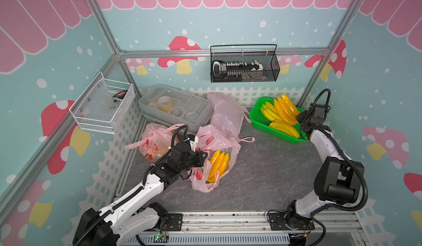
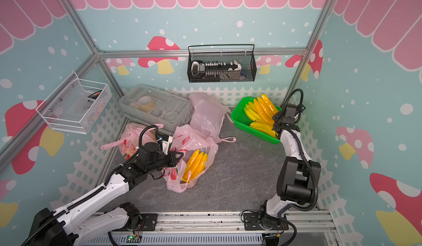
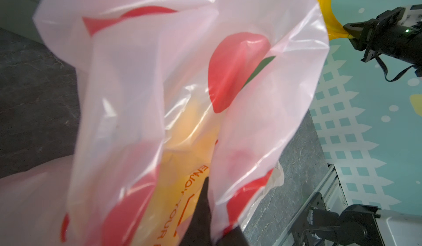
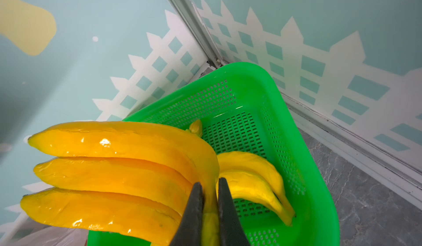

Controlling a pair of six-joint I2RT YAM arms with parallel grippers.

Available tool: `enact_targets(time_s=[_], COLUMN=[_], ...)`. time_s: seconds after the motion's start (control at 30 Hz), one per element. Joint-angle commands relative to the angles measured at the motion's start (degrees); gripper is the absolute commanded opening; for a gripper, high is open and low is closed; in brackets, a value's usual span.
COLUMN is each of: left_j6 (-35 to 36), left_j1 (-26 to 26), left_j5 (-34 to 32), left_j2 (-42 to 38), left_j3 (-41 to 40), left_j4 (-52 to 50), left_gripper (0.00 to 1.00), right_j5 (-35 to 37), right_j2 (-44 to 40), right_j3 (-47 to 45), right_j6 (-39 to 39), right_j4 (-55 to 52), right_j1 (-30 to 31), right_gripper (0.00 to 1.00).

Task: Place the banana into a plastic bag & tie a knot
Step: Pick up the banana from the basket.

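Orange lettering (image 3: 170, 219) on the pink bag (image 1: 217, 139) reads "ENJOY YOUR"; the rest is cut off in the left wrist view. The bag also carries red fruit prints with a green leaf. No other writing can be read.

The right gripper (image 4: 210, 187) is clamped on the stem of an orange banana bunch (image 4: 114, 164). One dark finger (image 4: 194, 208) sits on each side of the stem, and three bananas fan away from them. In both top views this gripper (image 1: 301, 116) (image 2: 277, 116) is at the near right edge of a green basket (image 1: 253, 116) in the far right corner of the table (image 1: 262, 176). The held bunch (image 1: 285, 108) leans up over the basket. Two more bunches lie inside: a pale one (image 1: 269, 112) and a yellow one (image 1: 285, 128).

The left gripper (image 1: 204, 155) (image 2: 180, 154) is closed, pinching the bag's rim near the table's middle, well apart from the basket. Its dark finger (image 3: 202, 208) shows against the plastic. The bag's mouth stands open, and another bunch (image 1: 219, 164) lies inside it.

A plain pink bag (image 1: 226, 114) lies behind. A full bag (image 1: 153, 144) sits at the left, and a clear box (image 1: 173, 105) stands at the back.
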Motion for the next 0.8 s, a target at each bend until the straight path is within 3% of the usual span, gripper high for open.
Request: enact_targets(time_s=[0.0, 0.43, 0.77], left_j6=[-0.5, -2.0, -6.5], left_j1=[-1.0, -4.5, -6.1], left_j5=[-1.7, -5.2, -7.8], left_j2=[0.5, 4.9, 11.5], left_j3=[2.8, 9.0, 15.3], left_j4=[-1.5, -5.1, -5.5], left_gripper=[0.0, 0.0, 0.0], right_j5=[-2.3, -4.0, -8.5], right_j2=[-5.6, -32.0, -44.0], right_j3=[-4.7, -17.1, -18.6], right_j6=[0.5, -6.8, -9.3], right_j4=[2.7, -13.8, -28.1], right_j1=[3.0, 16.4, 25.9], right_gripper=[0.0, 0.0, 0.0])
